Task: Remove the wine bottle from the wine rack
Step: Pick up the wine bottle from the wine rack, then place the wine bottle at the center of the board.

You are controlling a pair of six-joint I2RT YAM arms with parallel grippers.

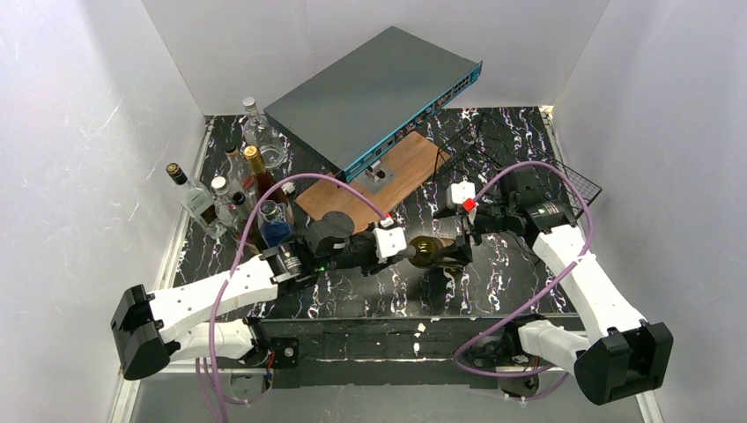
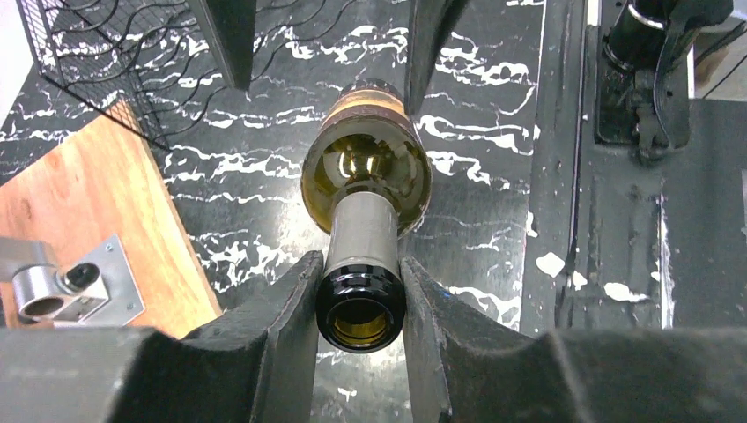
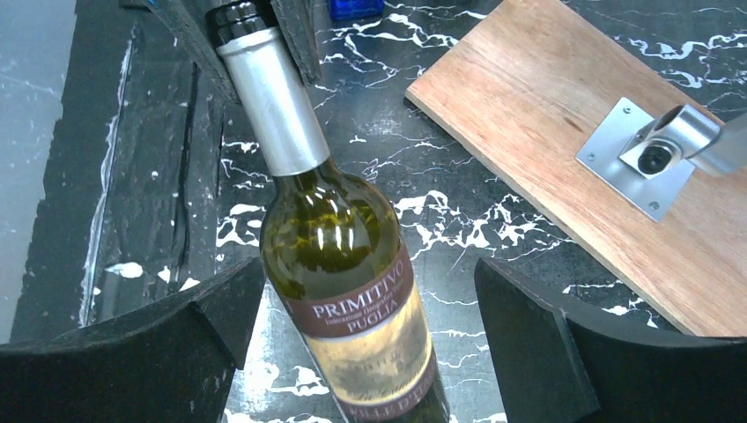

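**Wine bottle off the rack, held by its neck in the left claw**

Top view: the wine bottle [image 1: 434, 253] lies almost level over the middle of the bench [image 1: 511, 264], toward the near edge, with its neck pointing left. The left claw [image 1: 402, 249] is clamped on the neck. The right claw [image 1: 460, 251] stands at the bottle's body. The wine rack [image 1: 573, 183] sits by the right edge toward the far right corner, well apart from the bottle. A wooden board [image 1: 388, 181] lies at the far middle of the bench with a grey network switch [image 1: 370, 92] propped over it. A cluster of bottles [image 1: 233, 198] stands by the left edge.

Left wrist view: the left claw's fingers [image 2: 282, 308] press on both sides of the dark lip of the neck. The bottle's body [image 2: 366, 172] runs away from the camera. The right claw's fingers [image 2: 231, 40] hang on either side of its far end. The wire rack [image 2: 97, 62] is at the upper left, beyond the board [image 2: 88, 203] and its metal bracket [image 2: 66, 282].

Right wrist view: the right claw [image 3: 368, 286] has its jaws spread wide around the labelled body [image 3: 339, 256], which reads PRIMITIVO PUGLIA. The finger on the right of the view stands clear of the glass and the other is just beside it. The left claw's fingers [image 3: 295, 31] pinch the top of the neck. The board [image 3: 546, 115] and bracket [image 3: 656, 150] lie to the right.
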